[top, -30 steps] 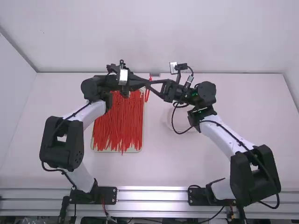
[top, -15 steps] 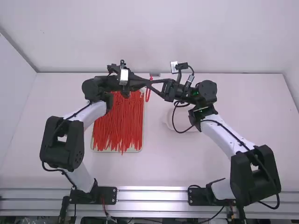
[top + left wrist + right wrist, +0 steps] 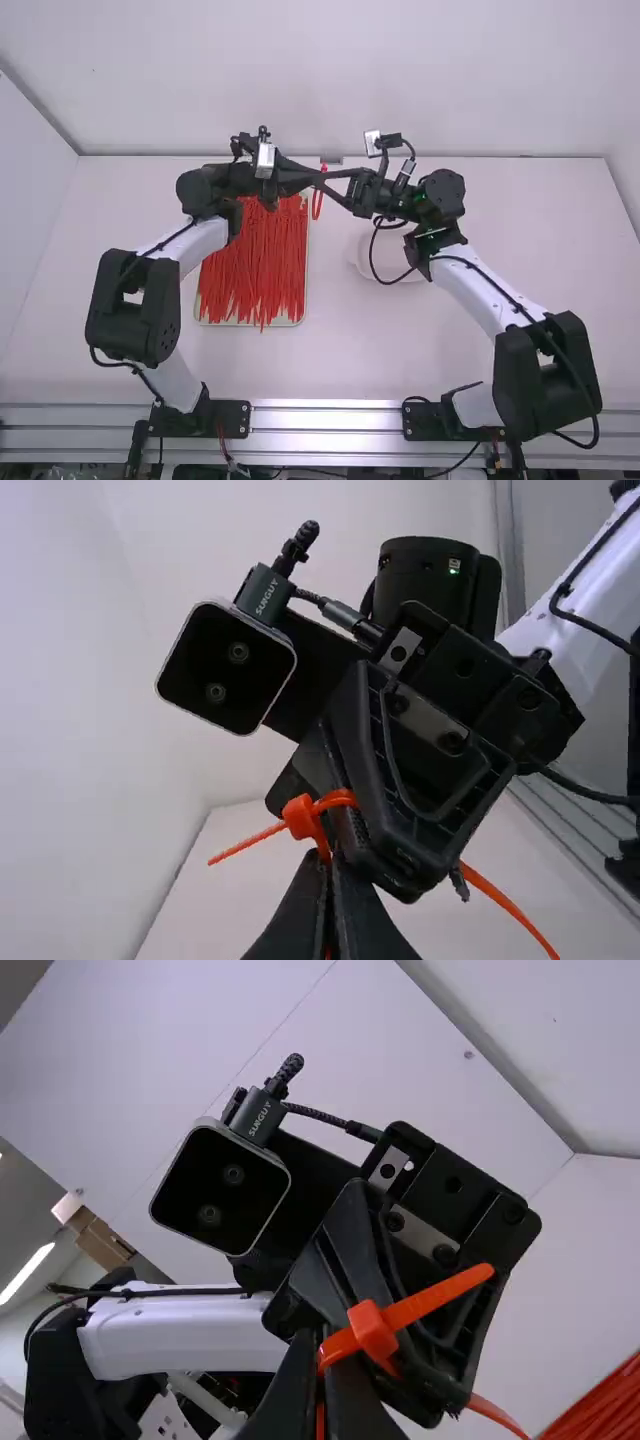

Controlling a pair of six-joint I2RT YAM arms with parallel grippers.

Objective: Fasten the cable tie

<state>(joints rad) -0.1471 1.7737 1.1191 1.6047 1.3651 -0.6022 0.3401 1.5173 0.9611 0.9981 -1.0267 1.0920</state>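
Above the tray (image 3: 300,322), the left gripper (image 3: 327,905) and right gripper (image 3: 318,1400) each clenched the cable tie (image 3: 303,818), seemingly threaded; tightening likely needed a steady pull apart.

You've got a plain white desk (image 3: 520,230), with walls closing it in at the back and on the left. Left of the middle sits a flat pale tray (image 3: 297,323) with rounded corners, its long side running away from the camera. It's heaped with red ties (image 3: 255,265), mostly lined up lengthwise, and a few tips poke over the tray's near edge. Right of the tray and well apart from it there's a low whitish round thing (image 3: 393,269) lying on the desk; can't tell what it is. A metal rail (image 3: 320,412) runs along the near edge.
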